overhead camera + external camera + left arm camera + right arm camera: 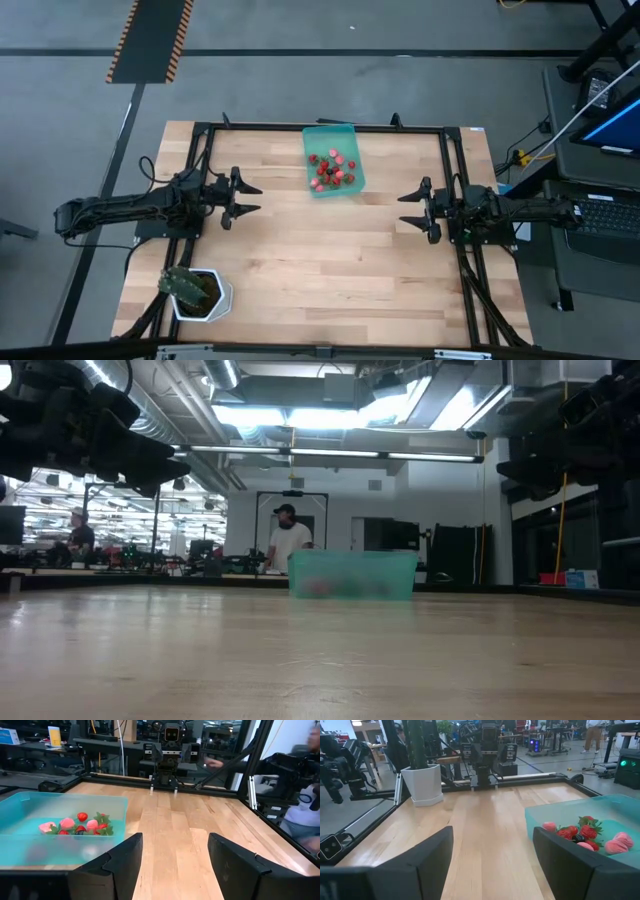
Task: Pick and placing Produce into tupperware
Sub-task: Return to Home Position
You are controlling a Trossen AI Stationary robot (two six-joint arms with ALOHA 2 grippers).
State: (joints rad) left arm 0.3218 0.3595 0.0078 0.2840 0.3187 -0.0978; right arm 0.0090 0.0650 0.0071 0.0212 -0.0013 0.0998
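The teal translucent tupperware (332,160) stands flat on the table near its far edge; it also shows in the low view (352,575). Several red and pink strawberry-like fruits (331,170) lie inside it, seen in the left wrist view (77,826) and right wrist view (585,836), with a small dark berry (576,839) among them. My left gripper (247,196) is open, hovering left of the tupperware. My right gripper (410,208) is open, hovering to its right and nearer. Both hold nothing.
A white pot with a green plant (197,292) stands at the table's near left corner, also in the right wrist view (424,782). A black frame (325,128) borders the table. Bare wood (330,250) lies between the grippers. People show in the room behind (289,540).
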